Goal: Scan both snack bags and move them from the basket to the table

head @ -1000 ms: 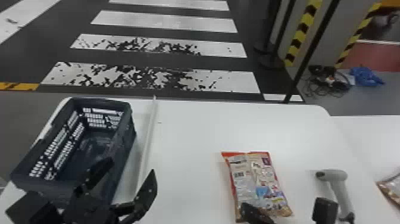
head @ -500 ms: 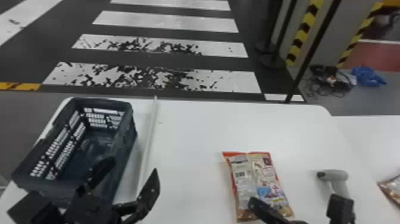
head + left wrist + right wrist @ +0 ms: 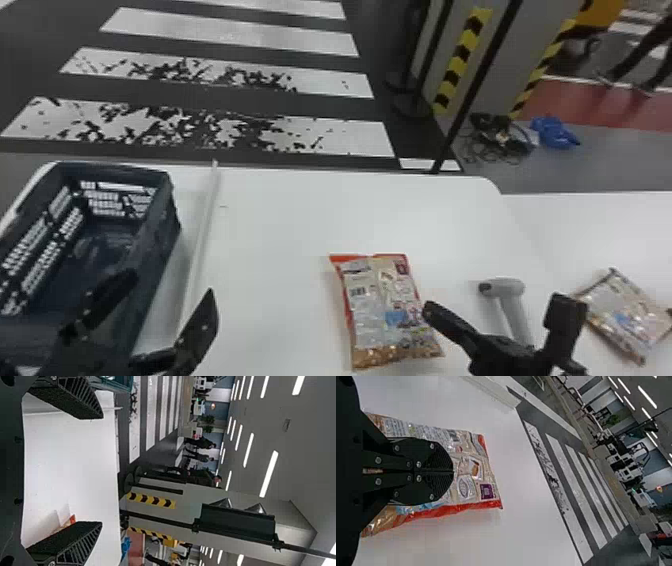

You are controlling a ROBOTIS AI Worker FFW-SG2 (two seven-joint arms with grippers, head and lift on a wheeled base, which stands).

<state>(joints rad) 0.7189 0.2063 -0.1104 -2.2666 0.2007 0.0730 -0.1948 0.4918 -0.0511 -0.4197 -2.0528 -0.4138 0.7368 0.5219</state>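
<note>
In the head view, one snack bag (image 3: 385, 310) lies flat on the white table, front centre, and the other snack bag (image 3: 620, 315) lies farther right. Between them is the grey scanner (image 3: 507, 288). My right gripper (image 3: 500, 320) shows near the scanner's handle. From the right wrist view, the right gripper (image 3: 453, 471) is shut in front of the first bag (image 3: 470, 459), with no visible pinch in the packaging. My left gripper (image 3: 167, 300) is open by the basket (image 3: 165, 220) at the left; its own wrist view shows the left gripper (image 3: 101, 471) with nothing between its fingers.
A thin white rail (image 3: 202, 225) runs across the table (image 3: 275, 225) beside the basket. Past the far edge stand posts and a pillar with striped tape (image 3: 457, 65). Cables and a blue bundle (image 3: 555, 132) lie on the floor at the right.
The head view has turned right, bringing more of the right-hand bag into sight. My right gripper has shifted right relative to the table and farther up in that view. The centre bag stays put.
</note>
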